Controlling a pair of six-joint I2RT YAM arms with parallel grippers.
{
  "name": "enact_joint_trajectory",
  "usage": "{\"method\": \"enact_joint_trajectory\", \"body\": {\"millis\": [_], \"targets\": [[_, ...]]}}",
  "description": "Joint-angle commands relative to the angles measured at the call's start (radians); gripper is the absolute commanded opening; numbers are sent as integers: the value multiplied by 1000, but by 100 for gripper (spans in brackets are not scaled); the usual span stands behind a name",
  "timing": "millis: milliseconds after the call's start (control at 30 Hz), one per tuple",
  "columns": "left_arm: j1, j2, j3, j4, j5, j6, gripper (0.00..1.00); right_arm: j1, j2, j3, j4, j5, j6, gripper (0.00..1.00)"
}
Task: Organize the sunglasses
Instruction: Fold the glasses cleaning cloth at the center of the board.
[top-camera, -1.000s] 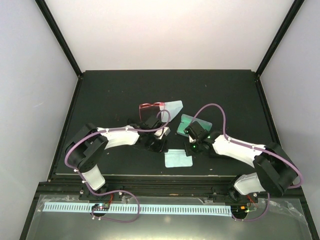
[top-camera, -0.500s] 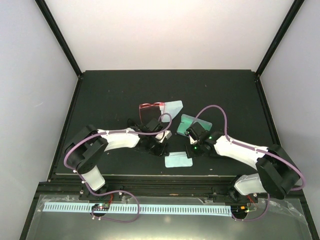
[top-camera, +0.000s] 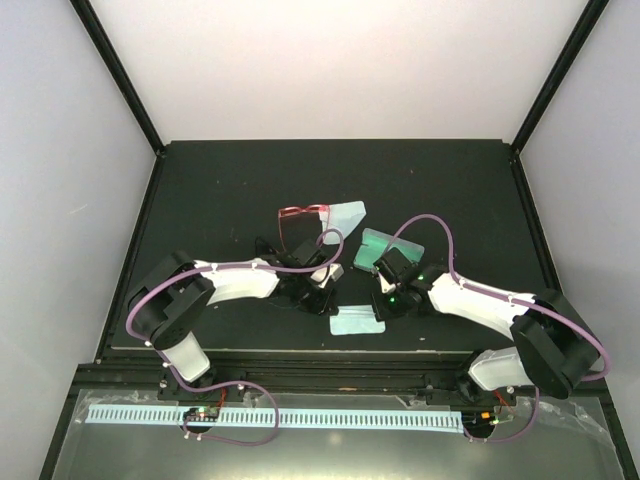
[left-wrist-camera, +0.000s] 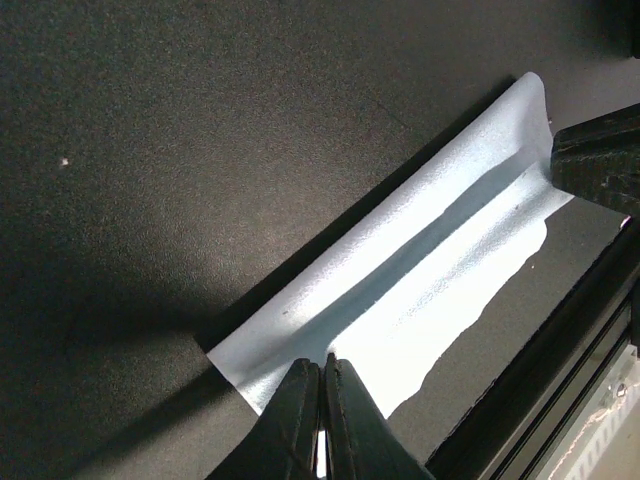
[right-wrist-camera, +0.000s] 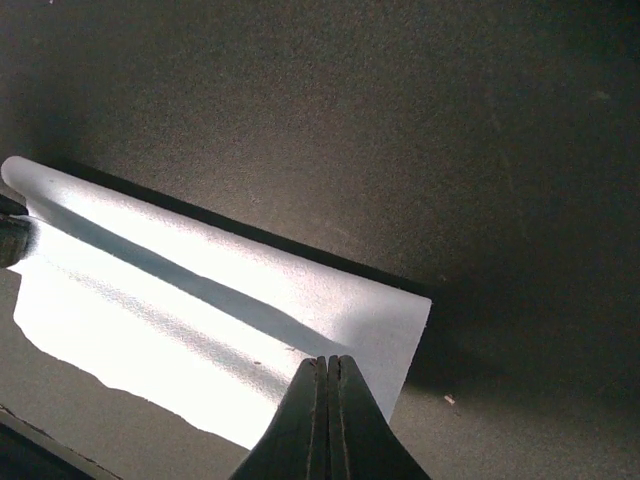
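top view first: both arms are bent in toward the middle of the black table (top-camera: 220, 200), near its front edge. the left gripper (top-camera: 328, 292) and right gripper (top-camera: 384, 297) sit on either side of a pale blue cloth (top-camera: 357, 320), one at each end of it. the red sunglasses (top-camera: 300, 213) are further back, well apart from both grippers. they're lying on the table with one end just touching a second pale cloth (top-camera: 346, 213). there's also a teal flat piece (top-camera: 386, 244) right behind the right wrist, can't tell what it is exactly.

left wrist view: the left gripper's (left-wrist-camera: 321, 425) fingers are pressed fully together, no gap, pinching the near edge of the pale blue cloth (left-wrist-camera: 420, 270). the cloth has a long crease down it and throws a shadow on the table under it, so it's lifted a bit. the right gripper (left-wrist-camera: 600, 165) shows as a black block at the cloth's far corner.

right wrist view: same deal mirrored. the right gripper's (right-wrist-camera: 328, 420) fingers are squeezed closed on the cloth's (right-wrist-camera: 200, 300) edge near one corner. the cloth runs off to the left, creased and raised off the table, with a sliver of the left gripper (right-wrist-camera: 10, 238) at its other end. no sunglasses in either wrist view.
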Motion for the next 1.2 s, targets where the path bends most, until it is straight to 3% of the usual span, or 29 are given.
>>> {"method": "enact_joint_trajectory", "body": {"millis": [0,800,900,1000,1167], "targets": [[-5,-29,-8,18,9,-13,1,7,-22,-7,-12,-24,11,1],[-22,-22,-28,36,23,-32,2,45,17,-31,-13,-26,34,1],[-23,-43,-47,65,92,-29,14,47,6,-52,10,-108,23,2],[-24,-86,-87,92,135,-38,29,50,-42,-96,37,-169,51,15],[-24,-158,-123,93,142,-46,37,54,-166,-130,-6,-171,101,27]]}}
